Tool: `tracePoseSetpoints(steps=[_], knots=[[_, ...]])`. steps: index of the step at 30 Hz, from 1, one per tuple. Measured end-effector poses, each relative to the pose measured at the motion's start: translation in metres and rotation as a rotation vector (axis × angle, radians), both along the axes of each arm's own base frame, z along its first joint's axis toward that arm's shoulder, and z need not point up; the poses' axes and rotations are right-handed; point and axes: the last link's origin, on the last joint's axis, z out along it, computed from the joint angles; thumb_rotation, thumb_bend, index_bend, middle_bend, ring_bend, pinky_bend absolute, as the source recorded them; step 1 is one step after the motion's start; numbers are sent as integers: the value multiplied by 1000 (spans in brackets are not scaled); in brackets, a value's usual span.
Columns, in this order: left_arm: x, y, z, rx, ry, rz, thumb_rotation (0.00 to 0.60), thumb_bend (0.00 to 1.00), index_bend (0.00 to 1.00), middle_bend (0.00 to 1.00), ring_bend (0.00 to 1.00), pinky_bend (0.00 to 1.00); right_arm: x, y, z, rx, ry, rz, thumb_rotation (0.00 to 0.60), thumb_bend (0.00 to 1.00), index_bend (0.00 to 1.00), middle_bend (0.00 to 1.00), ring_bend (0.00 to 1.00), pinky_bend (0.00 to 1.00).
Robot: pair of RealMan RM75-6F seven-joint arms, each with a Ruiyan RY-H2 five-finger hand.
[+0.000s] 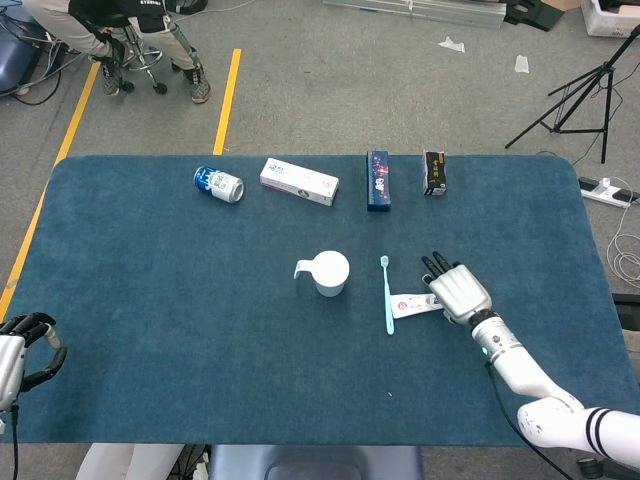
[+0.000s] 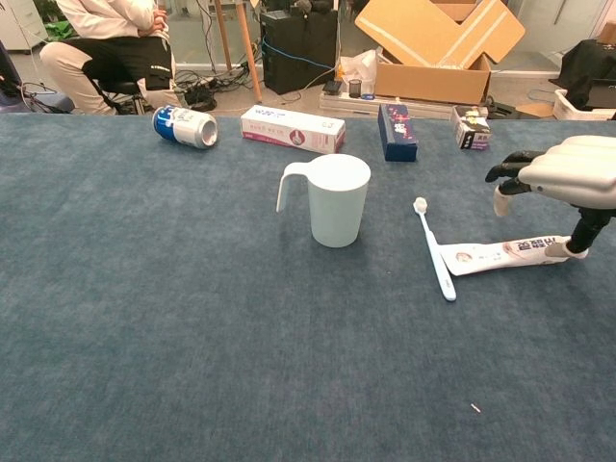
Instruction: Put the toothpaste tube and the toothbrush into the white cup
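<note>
The white cup (image 1: 330, 272) (image 2: 339, 199) stands upright mid-table, handle to the left. To its right lies the light-blue toothbrush (image 1: 387, 295) (image 2: 434, 250), bristles at the far end. The toothpaste tube (image 1: 412, 303) (image 2: 500, 254) lies crosswise, its flat end touching the toothbrush handle. My right hand (image 1: 458, 292) (image 2: 568, 173) hovers palm-down over the tube's cap end, fingers apart, with one fingertip (image 2: 577, 246) down against the cap end; it grips nothing. My left hand (image 1: 22, 345) rests at the table's near-left edge, loosely curved and empty, seen only in the head view.
Along the far edge lie a blue-and-white can (image 1: 218, 184) on its side, a white-and-pink box (image 1: 299, 182), a dark blue box (image 1: 377, 180) and a small black box (image 1: 434, 173). Bare blue cloth (image 1: 200, 330) stretches left of and in front of the cup.
</note>
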Motion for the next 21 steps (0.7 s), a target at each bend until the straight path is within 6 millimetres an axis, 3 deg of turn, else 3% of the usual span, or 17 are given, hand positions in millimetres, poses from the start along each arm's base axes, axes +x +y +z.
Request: tracePoseSetpoints(steps=[3, 7, 12, 21], knots=[[1, -1, 2, 6, -5, -3, 600, 320, 598, 392, 365, 439, 6, 0, -5, 0, -27, -8, 600, 97, 326, 759, 645, 945], [2, -1, 5, 9, -12, -6, 600, 321, 598, 392, 365, 439, 10, 0, -10, 6, -43, -43, 600, 97, 326, 976, 858, 1000], [3, -2, 7, 14, -21, -10, 600, 320, 599, 392, 365, 439, 15, -1, -20, -2, -19, -73, 600, 98, 326, 1000, 996, 1000], [4, -2, 9, 14, -27, -10, 600, 320, 599, 392, 365, 439, 26, -3, -39, -11, -19, -117, 600, 104, 365, 1000, 1000, 1000]])
